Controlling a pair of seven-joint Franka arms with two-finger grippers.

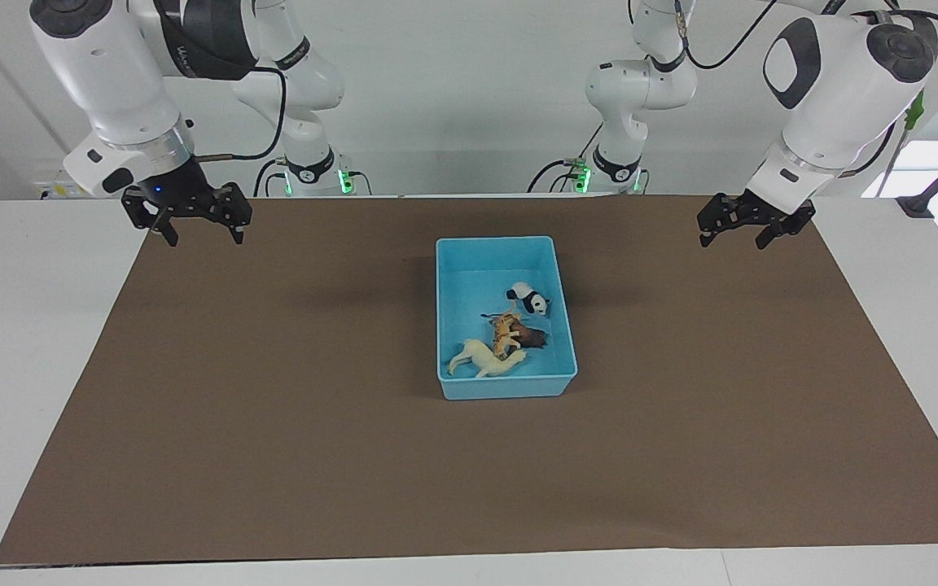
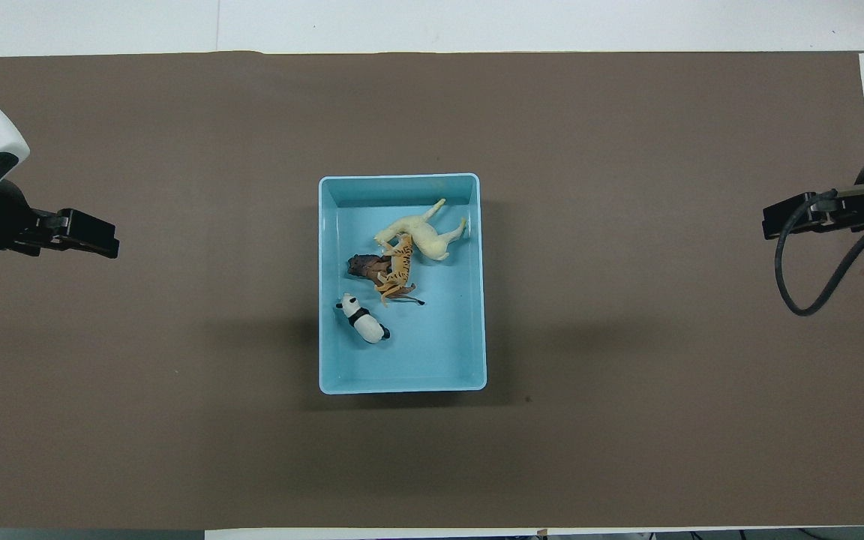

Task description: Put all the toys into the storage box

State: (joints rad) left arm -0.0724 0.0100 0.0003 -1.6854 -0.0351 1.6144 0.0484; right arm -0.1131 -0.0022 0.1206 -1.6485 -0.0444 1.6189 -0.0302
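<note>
So the desk [image 1: 13, 342] is white with a big brown mat [image 1: 273, 423] covering most of it, and everything sits on that mat. Dead centre is the storage box [image 1: 453, 268] — light blue, low walls, long side running away from the robots.

All four toys are in the box, none on the mat. The cream-white alpaca [image 1: 481, 358] lies on its side at the end of the box farthest from the robots, legs sticking out. Right next to it, a bit nearer the robots, the orange striped tiger [image 1: 504, 335] and the brown lion-like animal [image 1: 531, 336] are bunched up together, touching, with the tiger also up against the alpaca. The lion is on the side toward the left arm's end of the desk. The black-and-white panda [image 1: 528, 299] is on its own, nearer the robots than the pile and close to the box wall on that same side. The rest of the box floor is bare blue.

Both arms are parked wide — the left tool [image 1: 750, 232] hangs over the mat's edge at its own end of the desk, fingers spread, holding nothing. The right tool [image 1: 202, 232] hangs over the mat at its own end, well apart from the box, also spread and holding nothing.
</note>
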